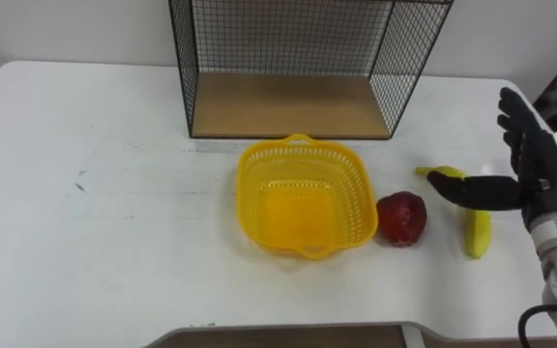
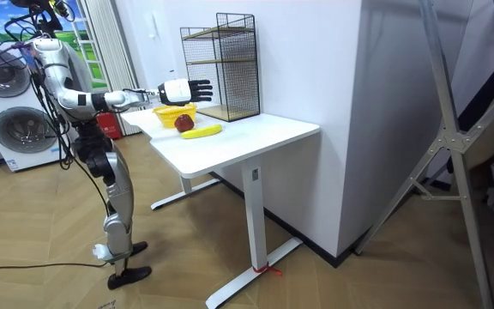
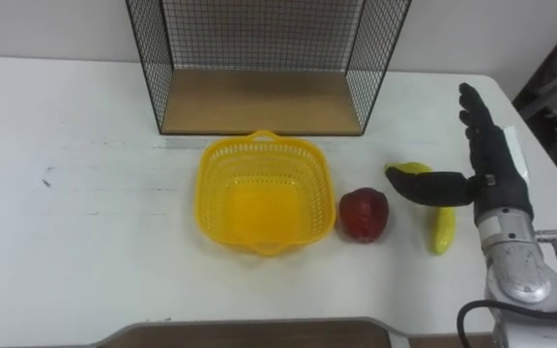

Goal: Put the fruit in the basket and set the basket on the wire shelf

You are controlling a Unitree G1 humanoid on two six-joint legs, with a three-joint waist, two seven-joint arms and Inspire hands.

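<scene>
Your right hand [image 1: 546, 182] hangs open, fingers straight, holding nothing. The banana [image 1: 478, 232] lies just left of its palm, under the thumb, long axis near-to-far; the apple [image 1: 401, 217] sits farther left.

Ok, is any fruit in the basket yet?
No, the yellow basket holds nothing; the red fruit and banana lie on the table beside it.

A household laundry room: stacked washing machines [image 2: 11, 129] (front-loaders), wood floor [image 2: 41, 287] and a white table [image 2: 256, 133].
</scene>
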